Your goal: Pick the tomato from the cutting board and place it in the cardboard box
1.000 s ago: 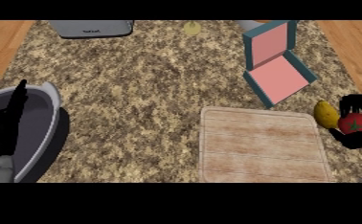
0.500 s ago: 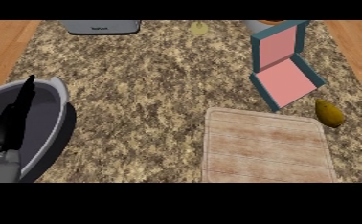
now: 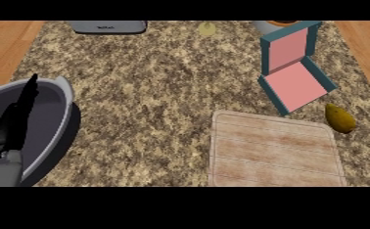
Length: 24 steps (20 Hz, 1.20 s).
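The wooden cutting board [image 3: 274, 149] lies at the lower right with nothing on it. No tomato shows anywhere in the head view. The cardboard box [image 3: 295, 83], teal outside and pink inside, stands open just beyond the board's far right corner, its lid tilted up. My left hand [image 3: 22, 120] rests at the left edge in front of its grey forearm, fingers straight and pointing up, holding nothing. My right hand is out of view.
A yellow-brown potato-like item [image 3: 339, 118] lies right of the board, near the box. At the far edge sit a grey appliance [image 3: 108, 26], a small pale yellow item [image 3: 207, 28] and a grey pot [image 3: 278, 24]. Wooden counter strips [image 3: 14, 42] flank the speckled top.
Two seconds ago my right hand showed at the right edge beside the yellow item, with something red at it. It has left the view. The left hand barely shifted.
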{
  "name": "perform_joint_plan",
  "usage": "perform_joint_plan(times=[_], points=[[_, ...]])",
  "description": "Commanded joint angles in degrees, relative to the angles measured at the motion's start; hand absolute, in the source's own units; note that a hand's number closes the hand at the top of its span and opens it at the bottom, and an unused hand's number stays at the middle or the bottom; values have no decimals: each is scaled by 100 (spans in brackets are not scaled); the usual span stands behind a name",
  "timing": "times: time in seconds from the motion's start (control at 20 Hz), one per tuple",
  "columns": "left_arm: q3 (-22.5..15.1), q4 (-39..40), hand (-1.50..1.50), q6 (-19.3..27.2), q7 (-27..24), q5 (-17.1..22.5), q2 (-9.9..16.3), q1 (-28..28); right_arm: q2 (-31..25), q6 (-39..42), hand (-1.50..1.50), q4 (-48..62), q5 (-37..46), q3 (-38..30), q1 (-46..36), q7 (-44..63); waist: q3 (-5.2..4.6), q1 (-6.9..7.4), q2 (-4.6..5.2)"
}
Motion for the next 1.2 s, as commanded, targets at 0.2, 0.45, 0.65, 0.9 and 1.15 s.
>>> perform_joint_plan(times=[0.2, 0.45, 0.65, 0.9, 1.15], points=[[1, 283, 0, 1, -251, -80, -86, -137, 521, 77, 150, 795, 42, 522, -1704, 1190, -1, 75, 27], [-252, -215, 0, 175, 98, -302, -333, 21, 877, -320, 150, 2141, 116, 569, -2492, 1127, 6, 141, 38], [-95, -116, 0, -75, 74, -156, -155, -66, 1162, -728, 150, 2871, 254, 676, -2998, 1061, 5, 123, 38], [-27, -1, 0, -157, 115, -153, -34, -373, 1007, -1142, 150, 4498, 519, 588, -3831, 784, 9, 204, 82], [-81, 239, 0, -96, -130, -219, -144, -414, 1216, -1903, 150, 5311, 864, 629, -4168, 1118, 9, 256, 121]])
